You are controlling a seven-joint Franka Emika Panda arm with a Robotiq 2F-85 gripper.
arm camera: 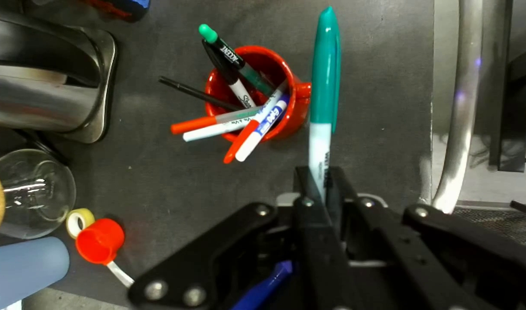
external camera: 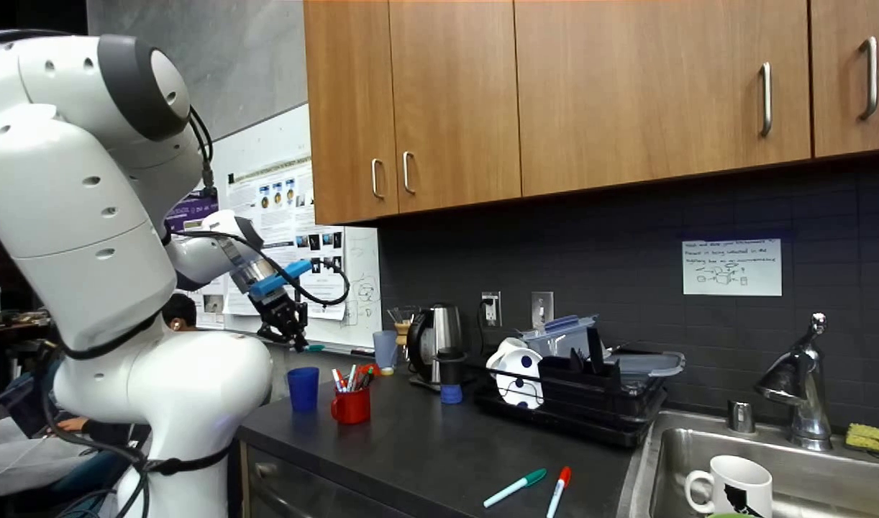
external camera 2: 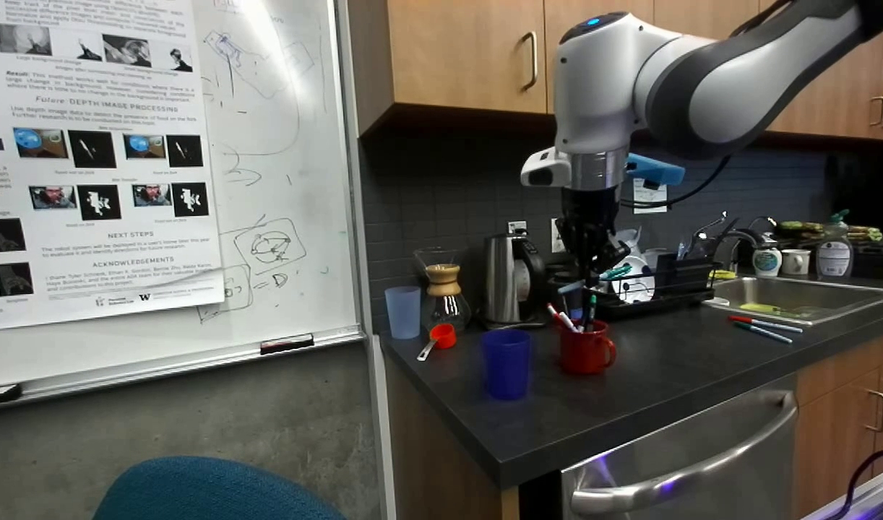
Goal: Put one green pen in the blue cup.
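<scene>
Wrist view confirms the gripper (arm camera: pixel 320 184), jaws nearly together, holding the green-capped marker (arm camera: pixel 325 77) by its barrel, cap foremost; the blue cup (external camera 2: pixel 506 365) stands below gripper height, and a cap-down tilt over its mouth before release is advised.

Plain blue cup (external camera 2: pixel 506 365) near a plain red mug (external camera 2: pixel 582 354) on a dark grey counter (external camera 2: pixel 673 365).
Higher than the red mug, a black gripper (arm camera: pixel 320 178) and a green pen (arm camera: pixel 324 94) (its cap teal, its barrel white with dark lettering); inside the mug, red, white, black and green markers (arm camera: pixel 245 137); well apart from it, a white dish (external camera: pixel 518 381) patterned with dark spots.
</scene>
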